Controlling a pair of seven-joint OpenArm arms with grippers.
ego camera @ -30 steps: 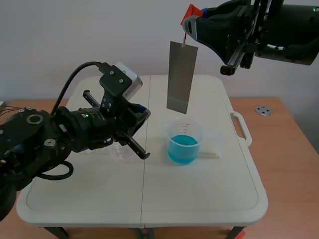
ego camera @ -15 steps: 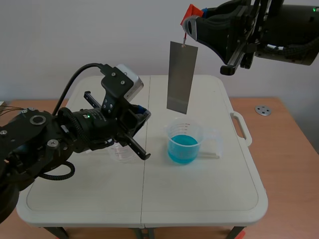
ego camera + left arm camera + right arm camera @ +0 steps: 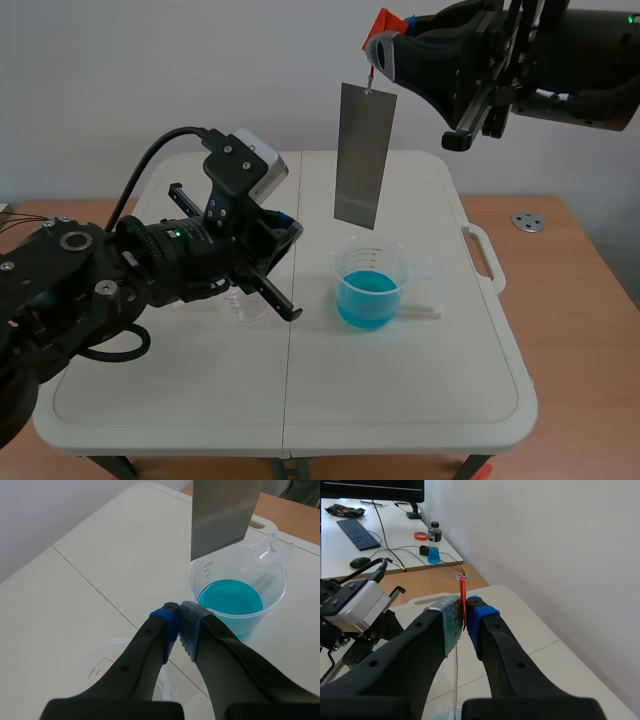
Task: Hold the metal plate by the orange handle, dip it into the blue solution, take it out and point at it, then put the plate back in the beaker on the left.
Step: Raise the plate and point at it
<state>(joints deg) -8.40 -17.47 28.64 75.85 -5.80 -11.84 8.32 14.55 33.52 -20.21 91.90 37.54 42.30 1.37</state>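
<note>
A grey metal plate hangs upright above the beaker of blue solution, its lower edge clear of the rim. My right gripper is shut on its orange handle, high over the table. In the left wrist view the plate hangs just above the blue beaker. My left gripper is shut on nothing, its tips aimed toward the plate and the blue beaker. An empty clear beaker sits under my left gripper, mostly hidden by the arm in the scene view.
The white folding table has a handle at its right edge. A small metal disc lies on the wooden surface to the right. In the right wrist view a desk with a keyboard and a bottle stands beyond.
My left gripper has stayed in place. The right gripper and the plate hold still.
</note>
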